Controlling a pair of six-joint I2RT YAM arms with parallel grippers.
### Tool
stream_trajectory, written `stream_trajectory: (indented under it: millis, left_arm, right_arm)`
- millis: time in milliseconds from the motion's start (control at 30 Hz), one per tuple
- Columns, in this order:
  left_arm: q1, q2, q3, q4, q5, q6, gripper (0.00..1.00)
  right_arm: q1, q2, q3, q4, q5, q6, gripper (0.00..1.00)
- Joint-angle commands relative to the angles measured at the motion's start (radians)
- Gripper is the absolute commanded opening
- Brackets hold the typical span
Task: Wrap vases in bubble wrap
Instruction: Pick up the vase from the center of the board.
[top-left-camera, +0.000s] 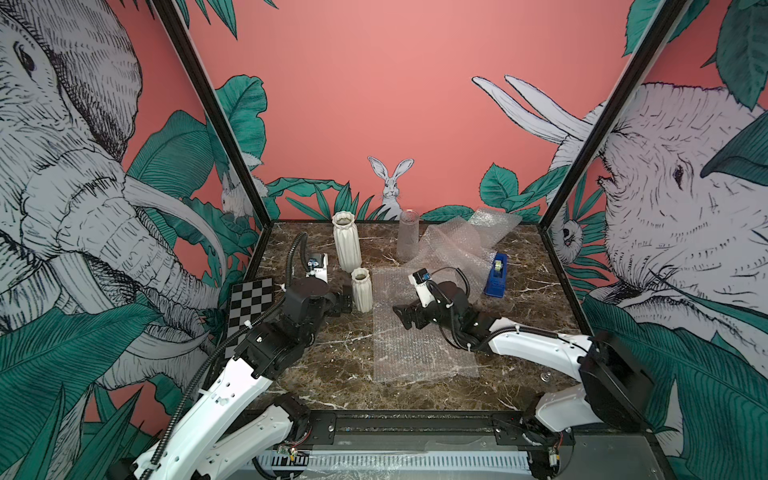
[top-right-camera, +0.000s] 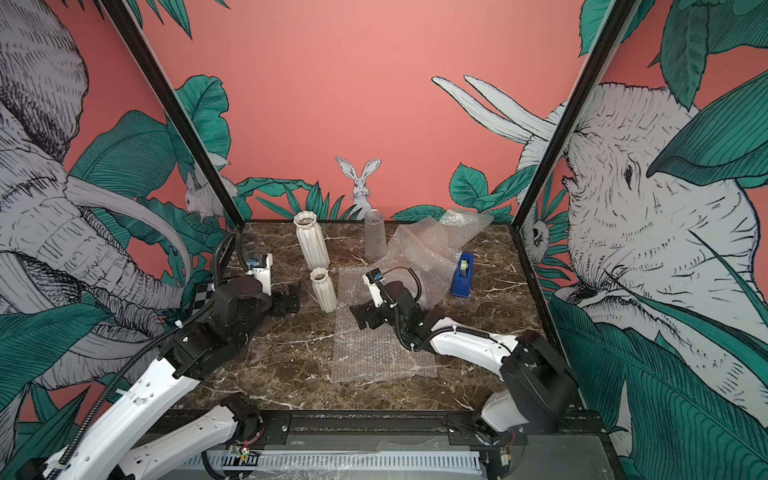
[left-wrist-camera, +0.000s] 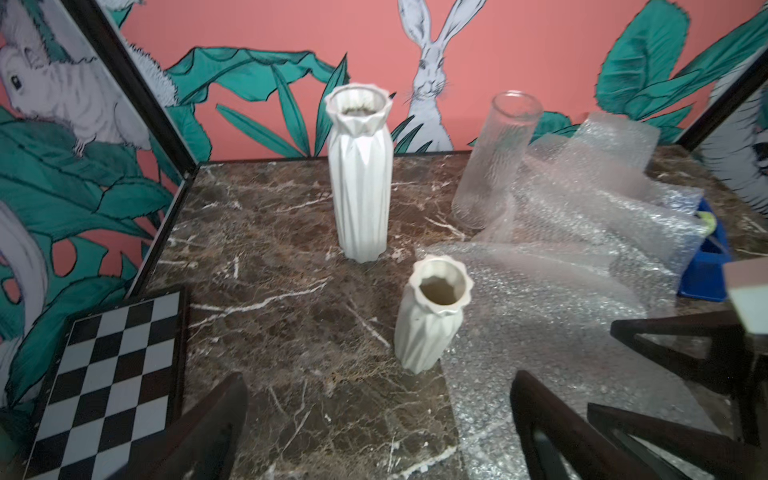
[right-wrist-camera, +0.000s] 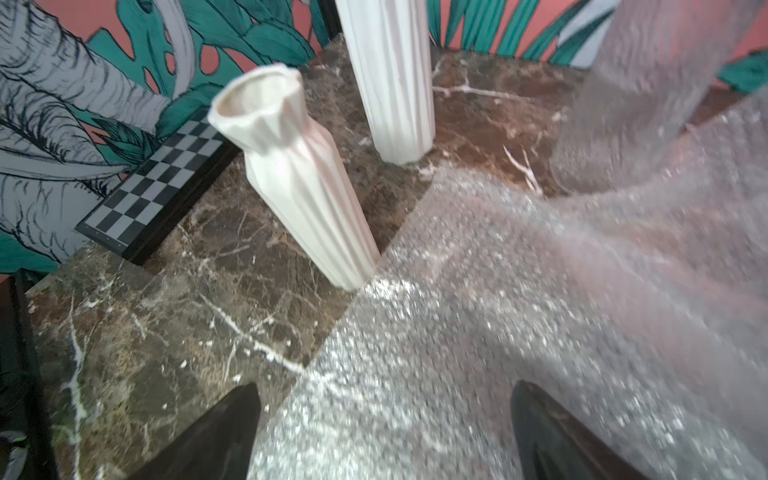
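Observation:
Three vases stand on the marble table: a tall white ribbed vase (top-left-camera: 347, 241) (left-wrist-camera: 359, 174), a short white ribbed vase (top-left-camera: 361, 291) (left-wrist-camera: 432, 320) (right-wrist-camera: 299, 178) and a clear glass cylinder (top-left-camera: 407, 237) (left-wrist-camera: 494, 162). A flat sheet of bubble wrap (top-left-camera: 419, 340) (right-wrist-camera: 457, 332) lies just right of the short vase, its corner touching the vase's foot. More bubble wrap (top-left-camera: 469, 237) lies crumpled behind it. My left gripper (top-left-camera: 345, 305) (left-wrist-camera: 378, 378) is open and empty, close to the left of the short vase. My right gripper (top-left-camera: 405, 316) (right-wrist-camera: 386, 386) is open over the flat sheet, holding nothing.
A blue tape dispenser (top-left-camera: 496, 276) sits at the right, beside the crumpled wrap. A checkerboard (top-left-camera: 249, 311) (left-wrist-camera: 112, 374) leans at the table's left edge. Patterned walls close in the table on the left, back and right.

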Motion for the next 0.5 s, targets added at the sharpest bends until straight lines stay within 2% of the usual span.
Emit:
stream_trajectory:
  millis: [0, 133, 233, 367, 467]
  left_arm:
    - [0.111, -0.008, -0.047, -0.046, 0.058, -0.058, 1.0]
    - [0.242, -0.028, -0.133, 0.007, 0.074, -0.103, 1.0]
    - [0.312, -0.054, -0.177, 0.034, 0.1, -0.12, 1.0]
    - [0.446, -0.035, -0.238, 0.072, 0.259, -0.147, 1.0]
    - [0.499, -0.012, -0.276, 0.098, 0.328, -0.162, 1.0]
  right_arm:
    - [0.034, 0.071, 0.039, 0.244, 0.003, -0.161, 0.96]
    - [0.037, 0.201, 0.057, 0.436, -0.016, -0.227, 0.97]
    - [0.037, 0.272, 0.107, 0.492, -0.066, -0.216, 0.97]
    - [0.041, 0.344, 0.157, 0.548, -0.094, -0.211, 0.97]
    - [0.04, 0.39, 0.183, 0.567, -0.085, -0.227, 0.97]
